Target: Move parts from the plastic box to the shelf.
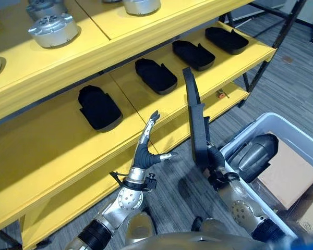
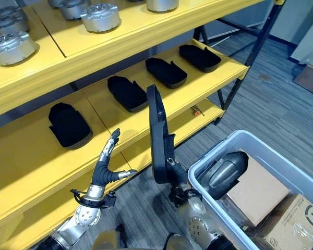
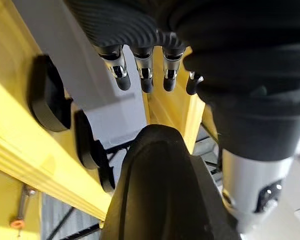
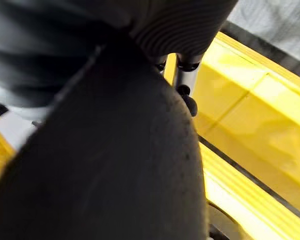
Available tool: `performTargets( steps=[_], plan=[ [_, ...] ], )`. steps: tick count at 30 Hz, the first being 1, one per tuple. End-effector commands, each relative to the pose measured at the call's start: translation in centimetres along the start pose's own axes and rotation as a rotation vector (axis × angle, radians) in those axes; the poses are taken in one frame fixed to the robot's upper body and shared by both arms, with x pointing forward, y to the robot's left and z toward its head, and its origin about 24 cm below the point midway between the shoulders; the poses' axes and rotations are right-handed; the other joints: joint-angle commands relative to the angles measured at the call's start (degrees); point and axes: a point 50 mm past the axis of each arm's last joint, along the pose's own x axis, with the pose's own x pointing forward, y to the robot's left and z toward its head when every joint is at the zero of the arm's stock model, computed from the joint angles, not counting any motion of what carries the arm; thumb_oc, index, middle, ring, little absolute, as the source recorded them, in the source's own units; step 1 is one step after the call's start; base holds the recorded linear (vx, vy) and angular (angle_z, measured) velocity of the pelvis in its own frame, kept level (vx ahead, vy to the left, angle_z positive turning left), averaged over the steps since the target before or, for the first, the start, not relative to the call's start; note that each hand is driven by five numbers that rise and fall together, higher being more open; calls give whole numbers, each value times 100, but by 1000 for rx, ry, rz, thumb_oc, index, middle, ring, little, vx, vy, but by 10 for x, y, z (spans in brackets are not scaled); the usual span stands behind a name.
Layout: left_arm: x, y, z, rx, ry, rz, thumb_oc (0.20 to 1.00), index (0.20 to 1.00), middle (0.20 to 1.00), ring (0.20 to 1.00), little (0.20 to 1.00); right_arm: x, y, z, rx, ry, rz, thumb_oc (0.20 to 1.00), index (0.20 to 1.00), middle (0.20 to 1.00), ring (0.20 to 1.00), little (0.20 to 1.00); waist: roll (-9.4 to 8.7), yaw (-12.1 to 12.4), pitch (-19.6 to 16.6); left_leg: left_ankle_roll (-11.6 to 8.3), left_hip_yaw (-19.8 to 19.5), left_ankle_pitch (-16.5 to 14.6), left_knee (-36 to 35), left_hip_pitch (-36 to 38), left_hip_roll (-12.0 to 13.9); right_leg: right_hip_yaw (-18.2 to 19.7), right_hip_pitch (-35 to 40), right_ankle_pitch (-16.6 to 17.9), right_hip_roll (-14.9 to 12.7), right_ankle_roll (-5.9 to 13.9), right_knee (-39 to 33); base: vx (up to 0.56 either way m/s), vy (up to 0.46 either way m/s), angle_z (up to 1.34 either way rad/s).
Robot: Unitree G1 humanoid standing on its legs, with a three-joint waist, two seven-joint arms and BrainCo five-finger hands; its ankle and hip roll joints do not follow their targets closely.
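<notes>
Four parts (image 1: 98, 108) lie on the shelf (image 1: 52, 140) mid-frame; the right hand (image 1: 215, 165) clamps a fifth (image 1: 195, 117), not yet placed. Left hand (image 1: 147, 143) spread, empty.

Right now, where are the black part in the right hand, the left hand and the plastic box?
black part (image 1: 194, 112), left eye view, mid blade.
left hand (image 1: 144, 154), left eye view, palm.
plastic box (image 2: 214, 155), right eye view, near rim.
</notes>
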Motion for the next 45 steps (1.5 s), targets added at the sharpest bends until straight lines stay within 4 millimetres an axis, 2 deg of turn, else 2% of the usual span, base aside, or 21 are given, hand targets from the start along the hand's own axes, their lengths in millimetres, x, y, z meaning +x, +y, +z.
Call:
performTargets(
  steps=[1,4,7,9,10,12,15,20,26,31,37,39,40,45],
  plan=[
    [13,6,14,-30,-86,140,1000,1000,1000,1000,1000,13,32,34,-2,-141,170,200,200,200,200,200,49,36,-176,-223,-311,685,-519,461,108,379,-276,827,342,304,-480,-7,346,-6],
    [15,8,11,-11,-76,133,1000,1000,1000,1000,1000,12,29,36,12,-134,158,200,200,200,200,200,163,-15,-209,-289,-192,656,-684,547,148,291,-240,710,231,308,-379,4,315,-9],
    [11,12,4,-84,15,153,1000,1000,1000,1000,1000,7,19,36,22,-133,110,200,200,200,200,200,251,-36,-235,-267,-46,615,-780,592,49,254,-72,738,146,345,-462,55,295,34],
    [8,12,6,-79,6,155,1000,1000,1000,1000,1000,4,14,36,5,-135,85,200,200,200,200,200,278,-28,-259,-224,-45,548,-872,612,-47,254,-10,791,77,400,-512,62,277,76],
    [7,13,6,-76,4,164,1000,1000,1000,1000,1000,3,13,36,-2,-135,84,200,200,200,200,200,281,-26,-263,-210,-50,516,-901,622,-77,260,3,807,56,417,-524,50,299,82],
    [3,18,9,-54,-11,187,1000,1000,1000,1000,1000,0,12,38,-17,-151,89,200,200,200,200,200,277,1,-273,-125,-98,257,-1076,689,-246,281,26,881,-42,518,-554,29,260,50],
    [1,28,8,-58,27,231,1000,1000,1000,1000,1000,-4,14,37,-42,-142,102,200,200,200,200,200,256,69,-268,-62,-162,92,-1206,719,-386,239,49,930,-112,619,-589,-4,234,30],
    [-6,41,13,-60,26,289,1000,1000,1000,1000,1000,-8,19,33,-43,-117,127,200,200,200,200,200,218,274,-239,25,-296,35,-1298,671,-519,95,81,994,-184,732,-669,-41,138,28],
    [-10,55,22,-63,-1,293,1000,1000,1000,1000,1000,-3,33,36,-64,-130,190,200,200,200,200,200,105,730,-25,137,-508,-19,-1228,416,-664,-133,-24,1032,-290,869,-571,-118,120,39],
    [-5,64,30,-45,-47,322,1000,1000,1000,1000,1000,-1,42,36,-115,-110,253,200,200,200,200,200,74,932,85,198,-567,-62,-1064,233,-745,-212,-85,1025,-358,917,-474,-97,121,22],
    [1,68,31,-13,-68,301,1000,1000,1000,1000,1000,2,58,28,-147,-67,353,200,200,200,200,200,9,1174,181,295,-544,-159,-769,38,-842,-267,-61,1104,-503,1041,-438,-45,136,17],
    [2,68,31,3,-75,290,1000,1000,1000,1000,1000,3,65,24,-144,-57,378,200,200,200,200,200,-15,1237,195,338,-487,-230,-620,-7,-872,-299,-24,1165,-585,1110,-448,32,151,10],
    [2,68,30,19,-73,286,1000,1000,1000,1000,1000,5,70,23,-135,-56,395,200,200,200,200,200,-41,1285,194,332,-475,-395,-470,20,-889,-272,72,1153,-643,1210,-451,72,127,10],
    [4,71,29,9,-85,284,1000,1000,1000,1000,1000,6,84,15,-140,-23,428,200,200,200,200,200,-93,1398,150,491,-336,-698,-102,-1,-1013,-428,207,1439,-878,1288,-478,50,214,5]
  ],
)
